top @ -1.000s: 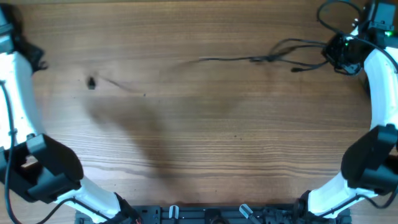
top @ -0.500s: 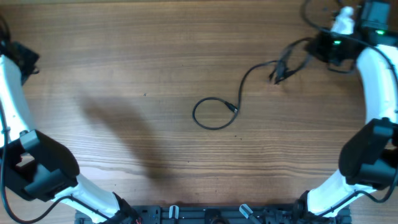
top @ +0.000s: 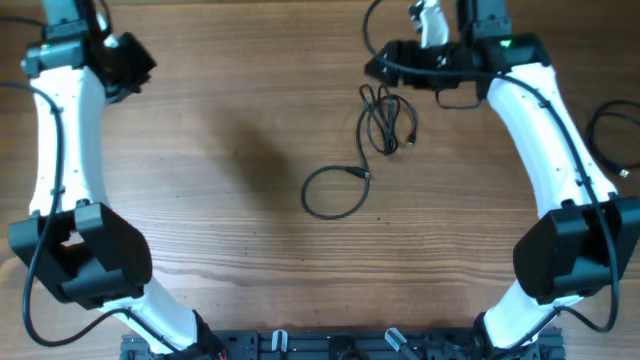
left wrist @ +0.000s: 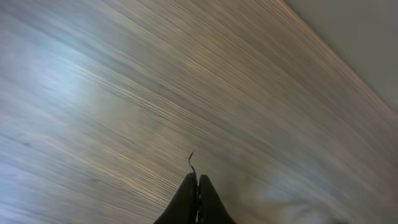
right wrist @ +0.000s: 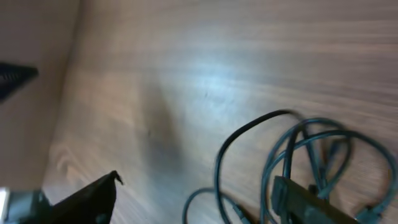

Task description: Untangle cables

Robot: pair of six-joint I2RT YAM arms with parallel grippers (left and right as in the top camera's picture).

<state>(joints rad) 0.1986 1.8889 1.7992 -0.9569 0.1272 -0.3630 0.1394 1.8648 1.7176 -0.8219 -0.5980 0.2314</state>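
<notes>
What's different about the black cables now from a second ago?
The right gripper swung left, dragging the cables along, then opened and let them go. They now lie slack, one loop curling toward the middle. The left gripper stayed shut.

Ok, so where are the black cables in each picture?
Overhead: the cables lie upper middle, right of centre, with one loop trailing toward the middle.
Left wrist: not clearly in it; a tiny dark wisp at the left end effector is too small to tell.
Right wrist: loose loops, lower right.
Shared landmark: the wood-grain table.
</notes>
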